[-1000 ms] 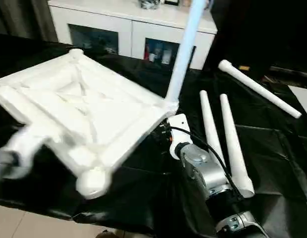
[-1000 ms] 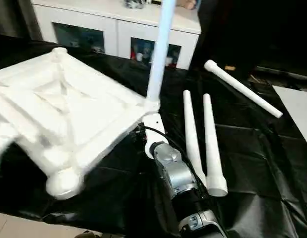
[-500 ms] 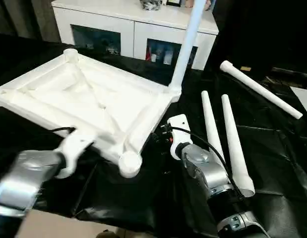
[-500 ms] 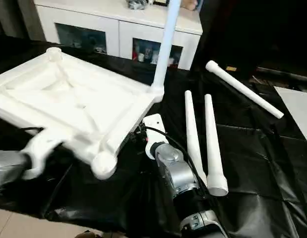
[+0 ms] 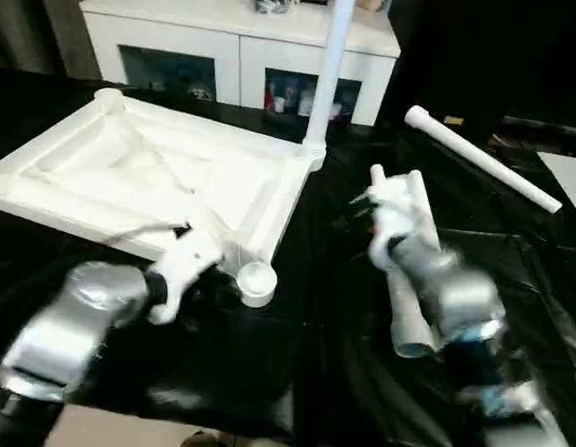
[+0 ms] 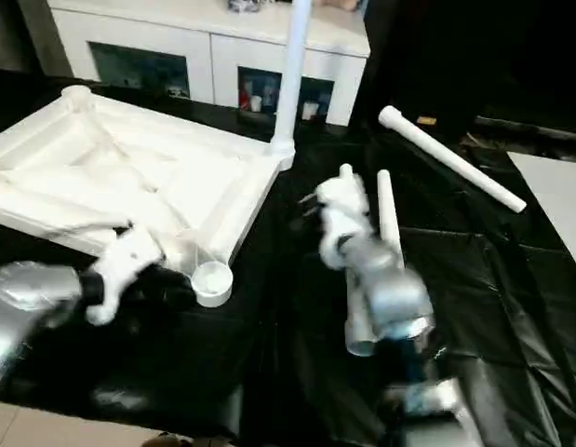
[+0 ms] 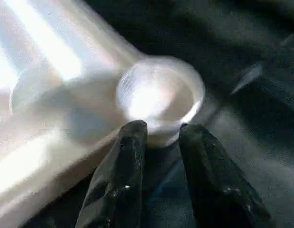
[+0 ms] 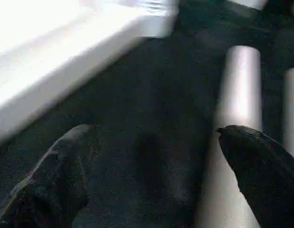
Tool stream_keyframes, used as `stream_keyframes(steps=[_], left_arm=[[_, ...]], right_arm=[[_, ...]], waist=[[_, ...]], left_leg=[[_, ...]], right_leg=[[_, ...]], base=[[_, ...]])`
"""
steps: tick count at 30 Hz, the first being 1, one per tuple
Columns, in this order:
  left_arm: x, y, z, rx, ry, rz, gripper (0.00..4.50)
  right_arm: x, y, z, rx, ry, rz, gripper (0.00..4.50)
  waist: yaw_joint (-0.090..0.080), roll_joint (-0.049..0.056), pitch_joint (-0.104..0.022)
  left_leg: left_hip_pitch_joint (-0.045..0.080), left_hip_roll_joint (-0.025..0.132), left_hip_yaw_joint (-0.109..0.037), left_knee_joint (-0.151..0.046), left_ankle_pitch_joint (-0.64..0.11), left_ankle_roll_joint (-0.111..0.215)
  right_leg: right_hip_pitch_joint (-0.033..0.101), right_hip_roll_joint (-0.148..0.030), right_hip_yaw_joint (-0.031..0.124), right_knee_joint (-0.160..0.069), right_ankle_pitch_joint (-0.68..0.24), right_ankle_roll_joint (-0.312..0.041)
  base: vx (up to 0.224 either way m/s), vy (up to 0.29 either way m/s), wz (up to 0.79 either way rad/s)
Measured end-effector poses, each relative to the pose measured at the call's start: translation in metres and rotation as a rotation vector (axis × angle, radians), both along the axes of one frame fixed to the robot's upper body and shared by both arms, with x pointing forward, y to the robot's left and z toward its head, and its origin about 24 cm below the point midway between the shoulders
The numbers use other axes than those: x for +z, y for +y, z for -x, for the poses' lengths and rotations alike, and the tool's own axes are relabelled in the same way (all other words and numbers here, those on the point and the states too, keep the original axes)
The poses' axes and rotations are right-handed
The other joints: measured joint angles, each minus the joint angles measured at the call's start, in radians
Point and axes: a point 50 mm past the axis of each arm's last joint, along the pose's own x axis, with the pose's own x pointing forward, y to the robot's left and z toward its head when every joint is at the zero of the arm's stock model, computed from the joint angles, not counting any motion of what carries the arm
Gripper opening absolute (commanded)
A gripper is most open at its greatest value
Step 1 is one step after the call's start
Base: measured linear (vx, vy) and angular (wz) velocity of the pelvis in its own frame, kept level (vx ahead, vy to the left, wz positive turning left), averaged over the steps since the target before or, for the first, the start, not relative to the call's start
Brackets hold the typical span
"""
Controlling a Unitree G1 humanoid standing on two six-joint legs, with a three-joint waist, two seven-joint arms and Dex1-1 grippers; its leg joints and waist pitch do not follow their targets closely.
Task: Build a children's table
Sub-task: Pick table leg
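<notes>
Three loose white legs lie on the black-covered tabletop (image 5: 297, 372), and you can see one more leg (image 5: 329, 70) already standing straight up from the far corner of the children's table top (image 5: 129, 177). That table top lies upside down on the left part of the tabletop, with its ribbed underside facing up. A round leg socket (image 5: 257, 281) sits at its near corner, and it is open on top.

Your left gripper (image 7: 161, 142) is right at that socket. Its two black fingers (image 7: 125, 161) stand close together with a small gap, and their tips are up against the outside of the socket's round wall. I cannot tell if they pinch it.

Your right gripper (image 8: 151, 156) hangs over the black cover between the edge of the table top and the two legs that lie side by side (image 5: 408, 307). Its fingers are spread wide and hold nothing. One of those legs (image 8: 239, 95) shows just beside one finger.

The last loose leg (image 5: 478, 158) lies on its own, slanting, farther back on the right. Behind the tabletop stands a white cabinet (image 5: 236, 51) with glass-fronted doors.
</notes>
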Motion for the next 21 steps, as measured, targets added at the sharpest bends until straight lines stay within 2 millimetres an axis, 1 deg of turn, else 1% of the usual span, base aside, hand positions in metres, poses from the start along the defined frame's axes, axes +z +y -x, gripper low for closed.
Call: stream_keyframes(steps=[2, 3, 5, 8, 9, 13, 15, 20, 21], left_arm=[[0.017, -0.009, -0.008, -0.002, -0.038, 0.126, 1.77], [0.026, -0.016, -0.012, -0.018, -0.063, 0.185, 1.89], [0.033, -0.020, -0.012, -0.042, -0.076, 0.220, 2.14], [0.032, -0.025, -0.011, -0.064, -0.062, 0.238, 2.33], [0.031, -0.027, -0.011, -0.073, -0.056, 0.234, 2.58], [0.029, -0.036, -0.006, -0.127, -0.041, 0.218, 2.70], [0.029, -0.039, -0.005, -0.141, -0.041, 0.215, 3.06], [0.028, -0.044, -0.005, -0.154, -0.041, 0.215, 3.07], [0.028, -0.045, -0.004, -0.157, -0.041, 0.215, 3.07]], right_arm=[[0.006, -0.012, -0.006, -0.050, 0.033, 0.028, 4.50], [0.008, -0.015, -0.006, -0.061, 0.056, 0.038, 4.50], [0.004, -0.016, -0.005, -0.066, 0.106, 0.039, 4.50], [-0.008, -0.023, 0.002, -0.089, 0.241, 0.045, 4.50], [-0.011, -0.024, 0.005, -0.094, 0.286, 0.040, 4.50], [-0.023, -0.021, 0.012, -0.087, 0.412, -0.033, 4.50], [-0.026, -0.015, 0.014, -0.074, 0.445, -0.086, 4.50], [-0.031, -0.012, 0.018, -0.069, 0.494, -0.114, 4.50], [-0.032, -0.012, 0.018, -0.071, 0.500, -0.115, 4.31]], waist=[[0.004, 0.002, 0.001], [0.003, 0.002, 0.001], [-0.001, 0.002, 0.000], [-0.005, 0.003, 0.001], [-0.004, 0.003, 0.001], [0.000, 0.003, 0.001], [0.000, 0.003, 0.001], [0.001, 0.003, 0.001], [0.001, 0.003, 0.001]], left_leg=[[-0.001, 0.000, 0.000, 0.000, 0.000, 0.000], [0.001, 0.001, 0.000, 0.000, 0.000, 0.000], [0.001, 0.001, 0.000, 0.000, 0.001, -0.002], [0.000, 0.003, 0.000, 0.000, 0.002, -0.004], [0.001, 0.003, 0.000, 0.000, 0.003, -0.004], [0.000, 0.004, 0.000, 0.000, 0.003, -0.004], [0.001, 0.004, 0.000, 0.000, 0.003, -0.005], [0.001, 0.004, 0.000, 0.001, 0.003, -0.005], [0.001, 0.004, 0.000, 0.001, 0.003, -0.005]], right_leg=[[0.000, 0.000, 0.000, 0.001, 0.000, 0.000], [0.001, 0.000, 0.000, 0.001, 0.000, -0.001], [0.001, 0.001, 0.000, 0.001, 0.000, -0.001], [-0.001, 0.002, 0.000, 0.001, 0.001, -0.002], [0.000, 0.003, 0.000, 0.001, 0.001, -0.002], [0.000, 0.003, 0.000, 0.001, 0.001, -0.002], [0.000, 0.003, 0.000, 0.001, 0.002, -0.003], [0.000, 0.003, -0.001, 0.002, 0.003, -0.004], [0.000, 0.003, -0.001, 0.002, 0.003, -0.004]], base=[[0.000, 0.000, 0.00], [0.000, 0.000, 0.00], [0.000, 0.000, 0.00], [0.000, 0.000, 0.00], [0.000, 0.000, 0.00], [0.000, 0.000, 0.00], [0.000, 0.000, 0.00], [0.000, 0.000, 0.00], [0.000, 0.000, 0.00]])
